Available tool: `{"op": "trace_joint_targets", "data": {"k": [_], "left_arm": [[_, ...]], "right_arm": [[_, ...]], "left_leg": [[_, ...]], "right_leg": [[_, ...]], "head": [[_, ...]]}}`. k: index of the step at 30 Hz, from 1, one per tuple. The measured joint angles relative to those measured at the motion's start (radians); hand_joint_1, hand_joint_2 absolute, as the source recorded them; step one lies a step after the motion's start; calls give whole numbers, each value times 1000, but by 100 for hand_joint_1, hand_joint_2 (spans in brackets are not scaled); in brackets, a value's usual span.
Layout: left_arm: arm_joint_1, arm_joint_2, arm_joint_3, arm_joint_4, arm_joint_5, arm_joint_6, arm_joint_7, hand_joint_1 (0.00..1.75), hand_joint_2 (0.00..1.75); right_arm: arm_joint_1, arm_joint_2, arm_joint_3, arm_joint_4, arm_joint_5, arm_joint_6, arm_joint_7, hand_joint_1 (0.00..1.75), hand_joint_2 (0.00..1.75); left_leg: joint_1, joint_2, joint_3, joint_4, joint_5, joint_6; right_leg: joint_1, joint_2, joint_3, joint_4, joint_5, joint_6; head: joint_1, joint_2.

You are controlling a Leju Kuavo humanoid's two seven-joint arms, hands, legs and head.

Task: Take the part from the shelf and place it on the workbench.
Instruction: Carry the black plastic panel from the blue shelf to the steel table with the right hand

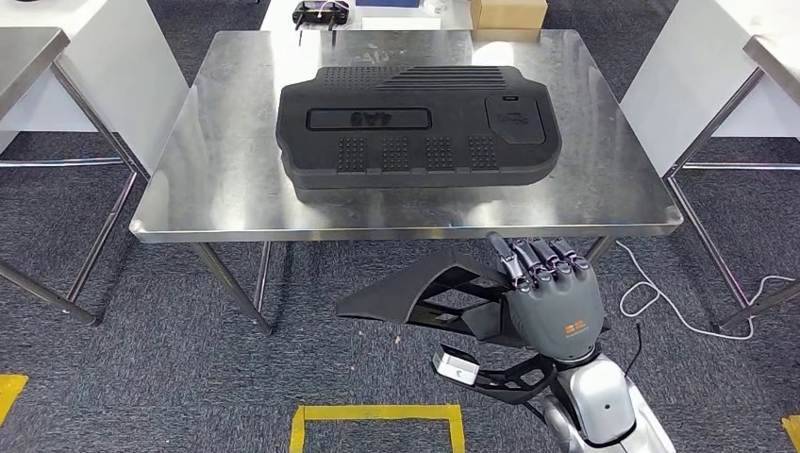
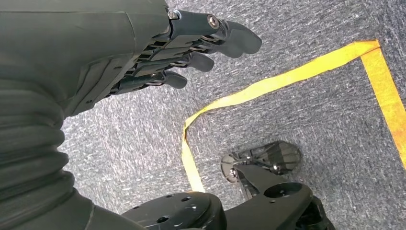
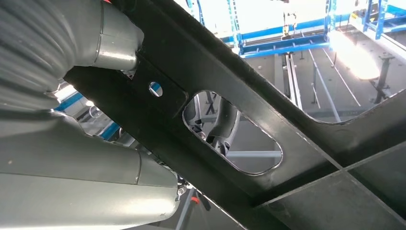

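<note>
My right hand grips a black ribbed plastic part with open cut-outs, held low, just in front of the steel workbench and below its front edge. The right wrist view shows the part's dark struts close up, with my thumb alongside them. A large black moulded panel lies flat on the middle of the bench. My left hand hangs over the grey carpet with its fingers stretched out and nothing in them.
White tables flank the bench on both sides. A cardboard box and a black device sit beyond its far edge. A white cable lies on the floor by the right legs. Yellow tape marks the carpet below me.
</note>
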Motion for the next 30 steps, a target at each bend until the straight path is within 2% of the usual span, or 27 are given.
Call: {"op": "trace_joint_targets", "data": {"k": [25, 28, 30], "left_arm": [[0, -2, 2, 0, 0, 3, 2, 0, 175], [0, -1, 2, 0, 0, 3, 2, 0, 175], [0, -2, 2, 0, 0, 4, 4, 0, 175]], "right_arm": [[1, -1, 3, 2, -25, 0, -1, 175, 175], [1, 0, 3, 2, -25, 0, -3, 175, 175], [2, -1, 3, 2, -26, -1, -3, 175, 175]], "left_leg": [[1, 0, 0, 0, 0, 0], [-4, 0, -2, 4, -2, 7], [1, 0, 4, -7, 2, 15]], "right_leg": [[1, 0, 0, 0, 0, 0], [-2, 0, 1, -5, 3, 5], [-2, 0, 1, -4, 1, 9]], "head": [[0, 0], [0, 0], [-1, 0]]}}
